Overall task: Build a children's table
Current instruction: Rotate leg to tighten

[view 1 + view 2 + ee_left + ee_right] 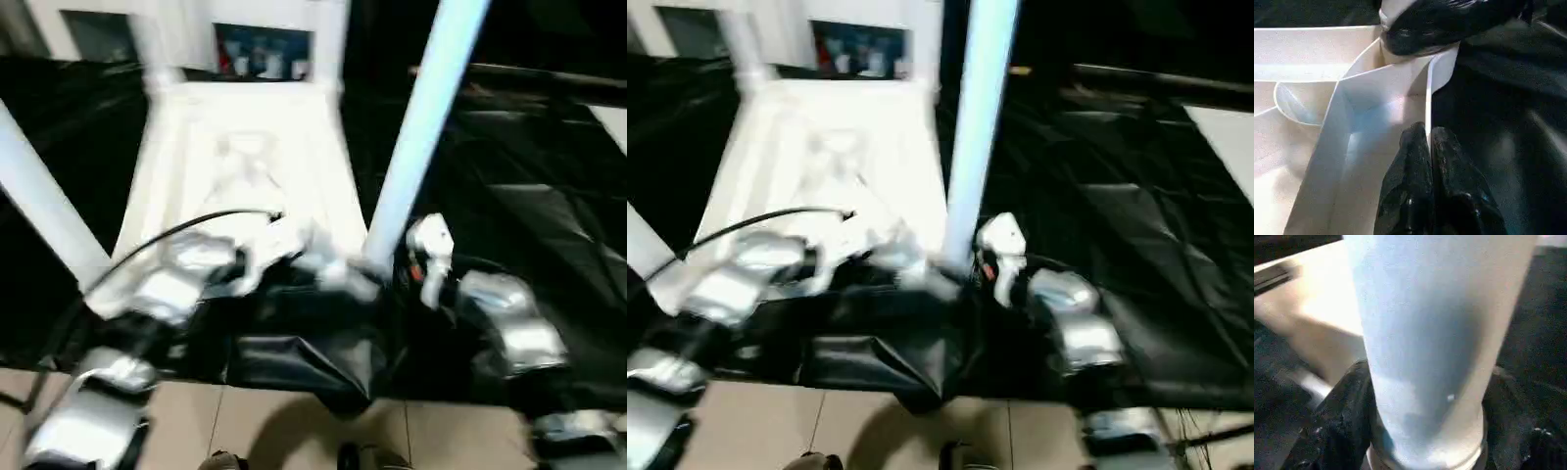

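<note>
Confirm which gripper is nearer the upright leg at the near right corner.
Right. The right gripper straddles that leg at its base; the left gripper pinches the tabletop rim beside that corner.

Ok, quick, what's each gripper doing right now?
Left gripper: shut on the rim of the table top.
Right gripper: shut around the base of the near-right leg at its corner socket.

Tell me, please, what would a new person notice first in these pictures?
First, the white children's table, lying upside down on black sheeting with legs rising from its corners. Next, the near right leg, tall and upright, with the right tool closed around its base. The left tool pinches the tabletop's rim close beside that corner.
</note>
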Controlling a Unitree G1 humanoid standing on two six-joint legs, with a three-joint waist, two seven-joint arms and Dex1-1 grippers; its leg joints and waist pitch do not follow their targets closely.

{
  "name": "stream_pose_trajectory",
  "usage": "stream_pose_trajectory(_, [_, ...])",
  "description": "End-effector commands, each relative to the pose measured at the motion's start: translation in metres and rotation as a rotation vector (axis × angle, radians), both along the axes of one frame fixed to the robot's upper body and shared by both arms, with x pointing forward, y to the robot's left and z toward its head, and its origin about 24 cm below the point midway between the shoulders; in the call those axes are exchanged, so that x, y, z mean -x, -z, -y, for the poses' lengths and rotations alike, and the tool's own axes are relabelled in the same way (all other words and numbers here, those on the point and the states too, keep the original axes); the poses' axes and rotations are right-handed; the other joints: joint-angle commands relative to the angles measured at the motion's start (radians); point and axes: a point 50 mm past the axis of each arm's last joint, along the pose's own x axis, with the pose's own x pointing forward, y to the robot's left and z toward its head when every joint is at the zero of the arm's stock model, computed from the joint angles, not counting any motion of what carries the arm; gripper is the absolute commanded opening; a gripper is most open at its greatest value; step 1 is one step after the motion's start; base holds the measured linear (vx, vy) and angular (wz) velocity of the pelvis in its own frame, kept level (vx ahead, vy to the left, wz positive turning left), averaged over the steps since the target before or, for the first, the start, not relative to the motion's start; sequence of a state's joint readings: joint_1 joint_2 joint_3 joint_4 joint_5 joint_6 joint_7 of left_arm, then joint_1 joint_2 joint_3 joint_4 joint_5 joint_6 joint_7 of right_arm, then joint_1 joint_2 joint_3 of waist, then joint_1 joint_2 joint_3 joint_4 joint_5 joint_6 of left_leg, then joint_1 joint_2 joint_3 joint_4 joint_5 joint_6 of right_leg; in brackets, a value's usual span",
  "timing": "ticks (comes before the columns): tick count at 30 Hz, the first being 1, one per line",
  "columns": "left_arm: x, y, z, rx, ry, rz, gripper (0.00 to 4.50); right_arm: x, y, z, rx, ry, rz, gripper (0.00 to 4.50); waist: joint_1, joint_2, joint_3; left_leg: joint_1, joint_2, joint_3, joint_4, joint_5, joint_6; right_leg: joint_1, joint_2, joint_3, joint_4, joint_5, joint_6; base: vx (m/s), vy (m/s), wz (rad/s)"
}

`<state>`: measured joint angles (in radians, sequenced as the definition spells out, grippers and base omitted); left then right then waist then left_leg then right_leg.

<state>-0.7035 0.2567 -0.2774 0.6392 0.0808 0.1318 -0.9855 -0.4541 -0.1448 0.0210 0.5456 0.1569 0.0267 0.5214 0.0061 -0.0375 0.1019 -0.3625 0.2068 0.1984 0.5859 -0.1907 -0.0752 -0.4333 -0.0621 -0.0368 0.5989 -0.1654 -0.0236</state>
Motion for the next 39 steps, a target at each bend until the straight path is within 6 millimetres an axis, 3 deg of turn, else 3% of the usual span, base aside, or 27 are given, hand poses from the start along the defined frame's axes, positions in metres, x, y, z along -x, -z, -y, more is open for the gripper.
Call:
stream_pose_trajectory(1, [0.003,0.019,0.017,0.021,-0.078,-0.06,0.0,0.0,0.021,0.002,0.033,0.179,-0.111,2.65,0.0,-0.006,-0.054,0.009,0.013,-0.011,-0.071,-0.228,0.017,0.046,-0.059,0.039,-0.094,-0.437,-0.141,0.0,0.0,0.0])
stream_pose_trajectory(7, [-0.008,0.021,0.035,-0.008,-0.209,-0.023,0.0,-0.01,0.015,-0.021,0.074,0.312,-0.064,2.65,-0.001,-0.002,-0.058,0.008,0.008,-0.01,-0.07,-0.238,0.033,0.043,-0.056,0.037,-0.1,-0.425,-0.117,0.0,0.0,0.0])
stream_pose_trajectory(10, [-0.01,0.019,0.036,-0.022,-0.205,-0.002,0.0,-0.012,0.01,-0.031,0.071,0.277,-0.035,2.65,-0.001,-0.004,-0.062,-0.001,0.007,-0.01,-0.069,-0.211,0.047,0.051,-0.056,0.037,-0.091,-0.352,-0.132,0.0,0.0,0.0])
stream_pose_trajectory(13, [-0.01,0.016,0.032,-0.054,-0.161,0.036,0.0,-0.01,0.005,-0.036,0.073,0.169,0.018,2.65,0.0,-0.004,-0.063,0.001,0.01,-0.007,-0.068,-0.214,0.066,0.05,-0.056,0.037,-0.09,-0.334,-0.148,0.0,0.0,0.0])
stream_pose_trajectory(15, [-0.01,0.015,0.028,-0.064,-0.133,0.05,0.0,-0.009,0.001,-0.034,0.089,0.106,0.058,3.21,0.001,-0.009,-0.065,0.001,0.011,-0.007,-0.067,-0.22,0.074,0.05,-0.058,0.036,-0.092,-0.354,-0.148,0.0,0.0,0.0])
stream_pose_trajectory(20, [-0.007,0.012,0.018,-0.063,-0.07,0.054,0.0,-0.01,-0.009,-0.017,0.126,-0.007,0.116,3.54,-0.002,-0.009,-0.064,-0.014,0.01,-0.012,-0.069,-0.2,0.075,0.058,-0.061,0.033,-0.09,-0.387,-0.137,0.0,0.0,0.0])
stream_pose_trajectory(22, [-0.004,0.011,0.014,-0.059,-0.02,0.053,0.0,-0.012,-0.013,-0.008,0.159,-0.048,0.127,3.67,-0.003,-0.01,-0.065,-0.014,0.01,-0.013,-0.067,-0.198,0.078,0.058,-0.061,0.032,-0.094,-0.411,-0.131,0.0,0.0,0.0])
stream_pose_trajectory(25, [0.0,0.01,0.009,-0.051,0.025,0.031,0.0,-0.01,-0.018,0.001,0.133,-0.14,0.11,3.98,-0.003,-0.006,-0.068,-0.011,0.014,-0.011,-0.065,-0.183,0.089,0.058,-0.062,0.036,-0.088,-0.353,-0.159,0.0,0.0,0.0])
stream_pose_trajectory(28, [0.008,0.009,0.003,-0.025,0.108,-0.003,0.0,-0.003,-0.024,0.011,0.127,-0.302,0.1,3.98,0.001,-0.006,-0.073,-0.009,0.019,-0.007,-0.061,-0.142,0.12,0.063,-0.059,0.037,-0.073,-0.214,-0.22,0.0,0.0,0.0])
stream_pose_trajectory(31, [0.023,0.009,-0.006,-0.005,0.255,-0.068,0.0,0.008,-0.027,0.021,0.147,-0.469,0.081,3.98,0.005,-0.001,-0.076,-0.006,0.021,-0.008,-0.059,-0.125,0.136,0.069,-0.06,0.038,-0.062,-0.147,-0.249,0.0,0.0,0.0])
stream_pose_trajectory(34, [0.031,0.008,-0.016,-0.021,0.337,-0.088,0.0,0.018,-0.025,0.028,0.194,-0.605,0.042,3.98,0.005,0.003,-0.078,0.002,0.024,-0.003,-0.057,-0.1,0.159,0.064,-0.056,0.039,-0.051,-0.044,-0.289,0.0,0.0,0.0])
stream_pose_trajectory(37, [0.031,0.008,-0.022,-0.025,0.335,-0.092,0.0,0.022,-0.021,0.031,0.228,-0.683,0.007,3.98,0.01,0.001,-0.076,0.003,0.026,-0.002,-0.057,-0.096,0.155,0.065,-0.057,0.037,-0.05,-0.048,-0.295,0.0,0.0,0.0])
stream_pose_trajectory(39, [0.031,0.007,-0.024,-0.028,0.329,-0.093,0.0,0.023,-0.02,0.032,0.249,-0.705,-0.002,3.98,0.016,-0.001,-0.073,0.003,0.026,-0.001,-0.058,-0.12,0.137,0.064,-0.059,0.038,-0.055,-0.106,-0.281,0.0,0.0,0.0])
